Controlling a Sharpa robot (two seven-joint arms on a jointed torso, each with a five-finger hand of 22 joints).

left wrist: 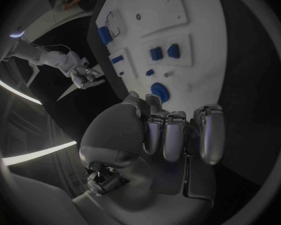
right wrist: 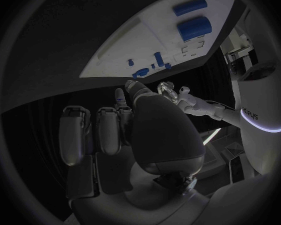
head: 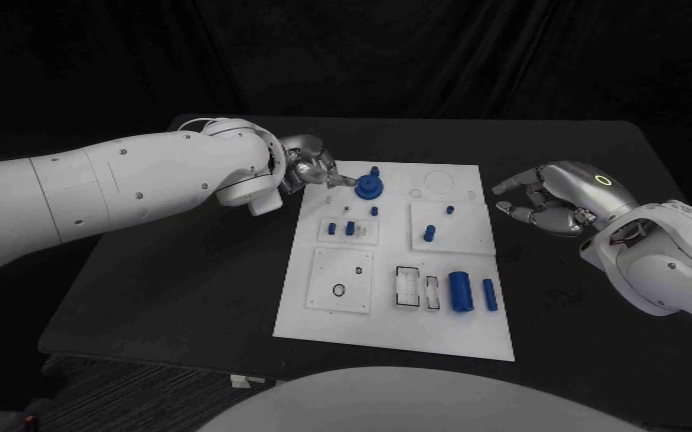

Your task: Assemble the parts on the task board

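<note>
The board (head: 392, 334) lies mid-table (head: 173, 282), long side running near to far, so both arms can reach it from either side. The left hand (head: 306, 169) sits at its far-left corner, fingers (head: 340, 181) reaching toward the blue round part (head: 371, 189); whether they touch it I cannot tell. The left wrist view shows those fingers (left wrist: 175, 135) curled together with nothing in them, the round part (left wrist: 159, 91) just beyond. The right hand (head: 555, 197) hovers off the board's right edge, fingers loosely curled, holding nothing, probably waiting. Blue cylinders (head: 462, 291) lie near-right; the right wrist view shows them (right wrist: 193, 27) from the side.
</note>
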